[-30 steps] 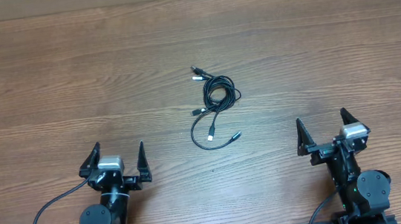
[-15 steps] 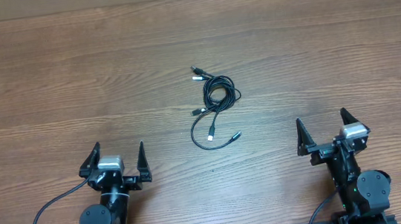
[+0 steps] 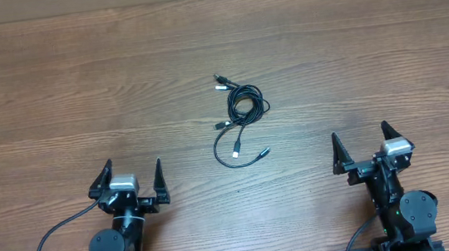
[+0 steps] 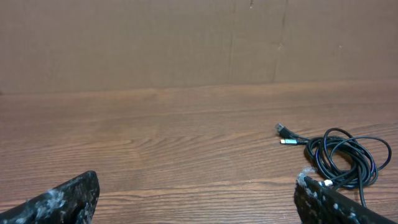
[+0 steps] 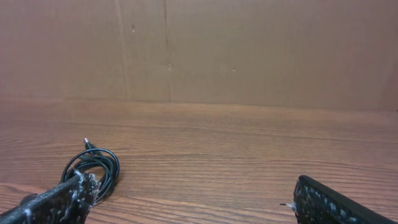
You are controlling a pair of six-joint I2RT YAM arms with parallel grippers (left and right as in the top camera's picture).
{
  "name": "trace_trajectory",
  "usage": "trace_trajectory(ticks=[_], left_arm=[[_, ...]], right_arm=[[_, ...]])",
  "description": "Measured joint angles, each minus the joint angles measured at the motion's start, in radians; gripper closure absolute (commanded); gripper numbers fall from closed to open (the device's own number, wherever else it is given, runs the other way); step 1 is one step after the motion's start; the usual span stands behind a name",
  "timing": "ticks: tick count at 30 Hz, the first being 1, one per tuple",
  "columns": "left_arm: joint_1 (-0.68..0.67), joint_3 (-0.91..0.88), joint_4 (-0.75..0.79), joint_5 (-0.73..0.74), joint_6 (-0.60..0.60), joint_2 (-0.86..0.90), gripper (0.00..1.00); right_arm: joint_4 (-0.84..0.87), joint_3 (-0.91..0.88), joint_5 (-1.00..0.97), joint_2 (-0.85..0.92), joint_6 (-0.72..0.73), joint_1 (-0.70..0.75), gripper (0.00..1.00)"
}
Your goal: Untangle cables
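The cables lie in a tangle at the middle of the wooden table, a small coil at the top and a looser loop with plug ends below it. From the left wrist the cables show at the right, partly behind a finger. In the right wrist view the cables sit at the left, just beyond a fingertip of my right gripper. My left gripper stands open near the front left, well short of the tangle. Open too, my right gripper rests at the front right. Neither holds anything.
A brown cardboard wall closes off the far side of the table. The arms' own thick black wiring trails by the left base. Bare wood surrounds the tangle on all sides.
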State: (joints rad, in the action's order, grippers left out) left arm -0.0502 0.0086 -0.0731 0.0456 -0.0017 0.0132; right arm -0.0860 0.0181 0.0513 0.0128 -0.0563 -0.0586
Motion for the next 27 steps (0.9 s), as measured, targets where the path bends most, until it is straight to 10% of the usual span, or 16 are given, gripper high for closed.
trace_trajectory(ticks=[27], left_arm=[[0.000,0.204,-0.122,-0.017,-0.124,0.226,0.00]], right_arm=[[0.002,0.000,0.000,-0.002,0.000,0.000,0.00]])
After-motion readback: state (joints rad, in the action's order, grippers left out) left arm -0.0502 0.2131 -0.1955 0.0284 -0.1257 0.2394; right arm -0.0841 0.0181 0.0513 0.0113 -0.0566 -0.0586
